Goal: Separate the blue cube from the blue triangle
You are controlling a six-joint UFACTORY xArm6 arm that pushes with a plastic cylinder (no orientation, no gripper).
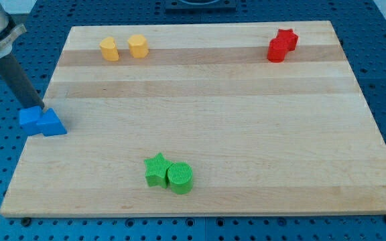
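The blue cube (pixel 29 119) sits at the view's left edge of the wooden board (pixel 206 127), partly over the edge. The blue triangle (pixel 51 124) touches its right side. My tip (pixel 42 108) stands just above the two blocks, at the seam between them, touching or nearly touching their top edges. The dark rod slants up toward the view's top left corner.
Two yellow blocks (pixel 109 48) (pixel 137 46) stand near the view's top left. Two red blocks (pixel 282 45) touch each other at the top right. A green star (pixel 156 169) and a green cylinder (pixel 179 177) touch near the bottom centre.
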